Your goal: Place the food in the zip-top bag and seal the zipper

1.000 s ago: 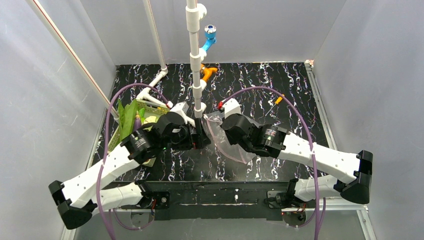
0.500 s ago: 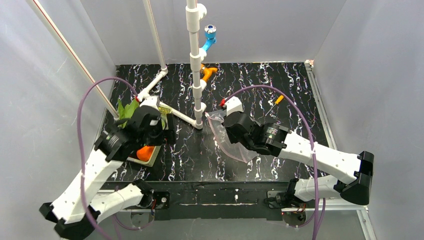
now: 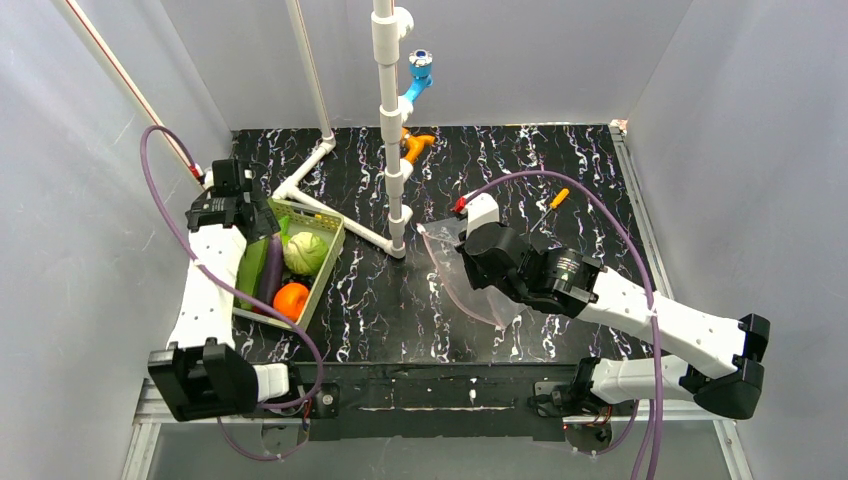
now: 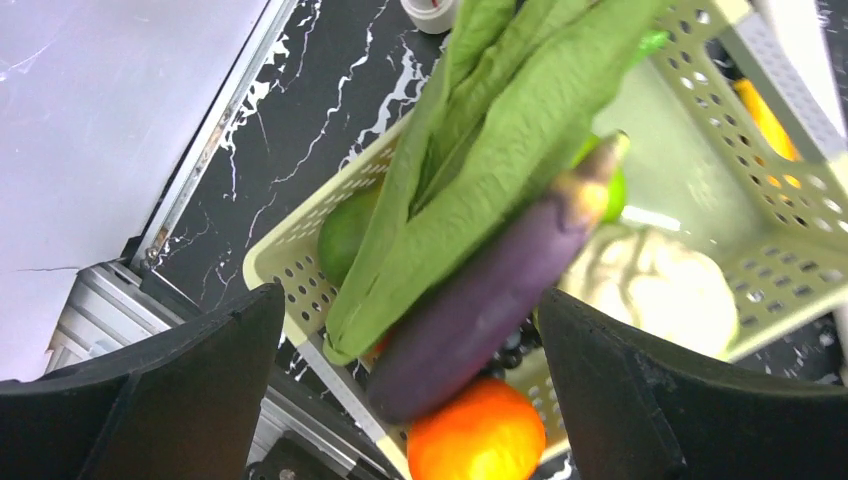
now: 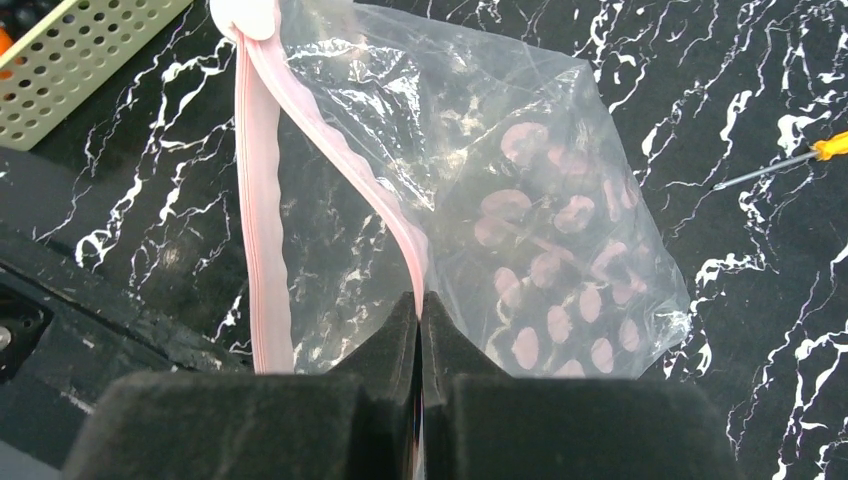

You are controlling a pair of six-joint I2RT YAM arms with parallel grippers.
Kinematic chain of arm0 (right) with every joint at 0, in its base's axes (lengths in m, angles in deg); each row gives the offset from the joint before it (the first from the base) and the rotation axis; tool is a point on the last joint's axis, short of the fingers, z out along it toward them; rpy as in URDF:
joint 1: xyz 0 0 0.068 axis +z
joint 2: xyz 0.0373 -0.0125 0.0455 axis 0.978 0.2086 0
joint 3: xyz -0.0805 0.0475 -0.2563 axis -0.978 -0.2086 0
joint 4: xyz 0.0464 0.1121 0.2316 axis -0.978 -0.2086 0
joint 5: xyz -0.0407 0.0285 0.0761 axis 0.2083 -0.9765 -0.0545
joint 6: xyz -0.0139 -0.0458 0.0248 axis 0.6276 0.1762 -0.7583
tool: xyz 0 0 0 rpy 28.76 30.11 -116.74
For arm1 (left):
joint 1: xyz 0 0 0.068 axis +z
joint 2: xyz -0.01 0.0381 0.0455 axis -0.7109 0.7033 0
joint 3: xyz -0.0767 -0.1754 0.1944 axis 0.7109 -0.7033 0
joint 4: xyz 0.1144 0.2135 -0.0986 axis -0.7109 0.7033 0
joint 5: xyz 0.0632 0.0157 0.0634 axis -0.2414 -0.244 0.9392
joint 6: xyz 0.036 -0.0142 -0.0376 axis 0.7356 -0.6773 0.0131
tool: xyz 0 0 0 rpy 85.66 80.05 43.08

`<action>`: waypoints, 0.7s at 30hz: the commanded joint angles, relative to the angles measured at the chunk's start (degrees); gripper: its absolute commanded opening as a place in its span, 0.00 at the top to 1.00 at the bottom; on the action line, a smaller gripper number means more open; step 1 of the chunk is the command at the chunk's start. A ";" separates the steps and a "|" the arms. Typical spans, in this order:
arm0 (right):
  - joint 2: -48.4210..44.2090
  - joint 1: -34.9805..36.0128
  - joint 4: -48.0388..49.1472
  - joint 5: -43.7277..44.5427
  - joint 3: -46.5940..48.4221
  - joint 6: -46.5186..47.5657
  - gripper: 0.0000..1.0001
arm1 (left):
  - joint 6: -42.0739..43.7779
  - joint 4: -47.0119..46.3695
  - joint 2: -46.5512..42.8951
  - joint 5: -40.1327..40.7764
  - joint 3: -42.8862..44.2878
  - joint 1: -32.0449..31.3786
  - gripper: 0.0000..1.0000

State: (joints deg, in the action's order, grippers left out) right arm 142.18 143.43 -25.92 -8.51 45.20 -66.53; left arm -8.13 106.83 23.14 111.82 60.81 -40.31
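The food lies in a pale green basket (image 3: 325,262) at the left: a purple eggplant (image 4: 480,300), an orange ball (image 4: 475,435), a green leafy piece (image 4: 480,140), a pale cabbage (image 4: 655,285) and a green round fruit (image 4: 345,235). My left gripper (image 4: 410,310) hangs open above the basket's far-left end, fingers wide on either side of the eggplant, touching nothing. The clear zip-top bag (image 5: 520,200) is held up right of centre over the table. My right gripper (image 5: 420,300) is shut on one lip of the pink zipper (image 5: 262,200). The two lips stand apart.
A white pipe frame (image 3: 390,130) rises at the middle back, with a foot pipe (image 3: 310,165) running beside the basket. An orange-handled screwdriver (image 3: 555,200) lies behind the bag. Blue and orange fittings (image 3: 418,70) sit on the pipe. Grey walls enclose the black marbled table.
My left arm has swung from the bag's mouth at centre back to the left, over the basket, uncovering the food. The right gripper has kept its hold on the bag.
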 commanded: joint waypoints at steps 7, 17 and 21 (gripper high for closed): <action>-1.54 -0.06 -5.27 -3.62 3.52 -1.24 0.99 | 9.25 -12.73 5.74 2.80 -8.09 2.54 0.02; -0.46 -0.03 -8.72 -3.07 6.43 -1.98 0.99 | 12.86 -21.21 8.87 -5.81 -16.43 2.63 0.02; 0.69 -0.08 -9.14 -3.44 7.54 -3.02 0.99 | 12.17 -20.27 12.99 -7.43 -14.98 2.71 0.09</action>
State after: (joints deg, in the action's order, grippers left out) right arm 142.38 143.43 -34.62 -11.90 49.33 -68.11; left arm 3.81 85.58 31.84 108.21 45.68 -37.52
